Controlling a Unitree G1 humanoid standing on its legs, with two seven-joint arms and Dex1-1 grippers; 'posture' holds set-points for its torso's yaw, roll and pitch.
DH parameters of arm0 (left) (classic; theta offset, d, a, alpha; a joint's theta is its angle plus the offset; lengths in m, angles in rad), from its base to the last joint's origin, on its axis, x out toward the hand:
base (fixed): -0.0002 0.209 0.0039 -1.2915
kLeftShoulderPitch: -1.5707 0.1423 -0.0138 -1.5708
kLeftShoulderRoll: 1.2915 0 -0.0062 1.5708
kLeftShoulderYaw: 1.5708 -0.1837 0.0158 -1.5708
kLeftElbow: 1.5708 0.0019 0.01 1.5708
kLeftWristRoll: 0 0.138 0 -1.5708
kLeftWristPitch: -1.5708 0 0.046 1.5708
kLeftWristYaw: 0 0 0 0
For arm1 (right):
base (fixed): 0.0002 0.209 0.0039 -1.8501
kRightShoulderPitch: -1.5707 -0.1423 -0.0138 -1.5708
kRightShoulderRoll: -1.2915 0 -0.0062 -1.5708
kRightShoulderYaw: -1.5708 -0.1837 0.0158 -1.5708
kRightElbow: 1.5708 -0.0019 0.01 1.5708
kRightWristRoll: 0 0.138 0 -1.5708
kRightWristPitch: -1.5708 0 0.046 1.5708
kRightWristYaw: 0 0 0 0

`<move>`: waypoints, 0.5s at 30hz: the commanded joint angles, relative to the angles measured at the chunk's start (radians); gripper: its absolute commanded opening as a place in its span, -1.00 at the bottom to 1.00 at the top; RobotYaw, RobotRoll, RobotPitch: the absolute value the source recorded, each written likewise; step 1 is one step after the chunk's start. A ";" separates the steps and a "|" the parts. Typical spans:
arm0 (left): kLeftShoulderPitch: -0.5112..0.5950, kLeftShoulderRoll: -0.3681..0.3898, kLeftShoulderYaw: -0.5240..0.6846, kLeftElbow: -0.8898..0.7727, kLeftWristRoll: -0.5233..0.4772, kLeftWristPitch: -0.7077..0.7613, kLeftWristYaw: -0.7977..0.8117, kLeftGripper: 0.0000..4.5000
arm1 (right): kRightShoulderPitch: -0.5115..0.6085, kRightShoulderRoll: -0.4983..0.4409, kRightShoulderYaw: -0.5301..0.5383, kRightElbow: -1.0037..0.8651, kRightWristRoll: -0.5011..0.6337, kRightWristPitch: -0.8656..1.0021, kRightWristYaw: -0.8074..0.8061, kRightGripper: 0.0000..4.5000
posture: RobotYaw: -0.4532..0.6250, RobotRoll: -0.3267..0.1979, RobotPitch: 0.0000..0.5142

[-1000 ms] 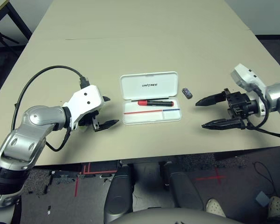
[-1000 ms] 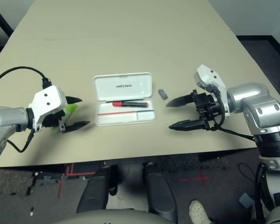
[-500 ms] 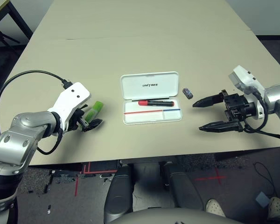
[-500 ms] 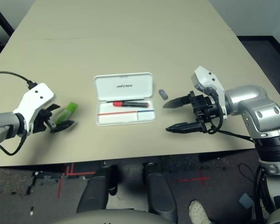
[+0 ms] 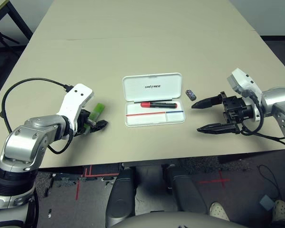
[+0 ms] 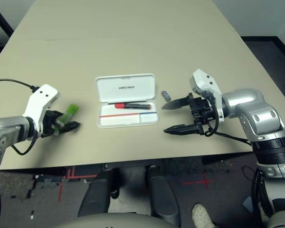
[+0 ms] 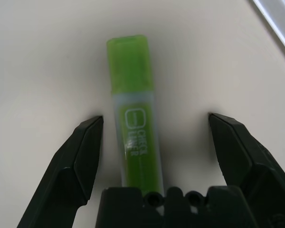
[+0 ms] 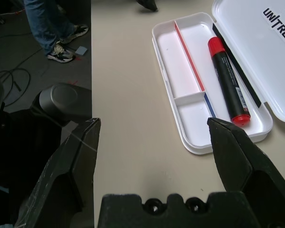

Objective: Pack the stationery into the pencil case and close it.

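Two pincers are standing spread wide over the table (image 5: 147, 42): the left pincer (image 5: 92, 124) is straddling the light green highlighter (image 7: 133, 118) lying flat between its fingers, untouched. At centre, the white pencil case (image 5: 153, 99) is lying open with the red marker (image 5: 158, 104) resting in its tray. Just right of the case, the tiny dark grey block (image 5: 191, 94) is sitting near the empty right pincer (image 5: 203, 116).

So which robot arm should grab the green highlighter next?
Probably the left: its open gripper already straddles the green highlighter on the table, while the right gripper hovers beyond the pencil case.
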 commanded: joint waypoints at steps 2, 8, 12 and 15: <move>0.008 -0.001 -0.011 0.036 -0.006 0.038 0.018 1.00 | 0.014 -0.005 0.004 -0.008 -0.007 -0.012 -0.008 0.99 | -0.10 0.25 -0.19; -0.002 -0.005 -0.016 0.030 -0.028 0.043 0.013 0.56 | 0.010 -0.005 0.004 -0.003 -0.008 -0.020 -0.015 1.00 | -0.11 0.25 -0.19; -0.005 0.027 -0.027 0.023 -0.040 0.029 -0.009 -0.09 | 0.006 -0.004 0.004 0.001 -0.009 -0.024 -0.018 1.00 | -0.10 0.25 -0.19; -0.015 0.083 -0.044 0.011 -0.056 -0.012 -0.059 -0.53 | 0.003 -0.002 0.006 0.005 -0.011 -0.026 -0.019 1.00 | -0.10 0.25 -0.19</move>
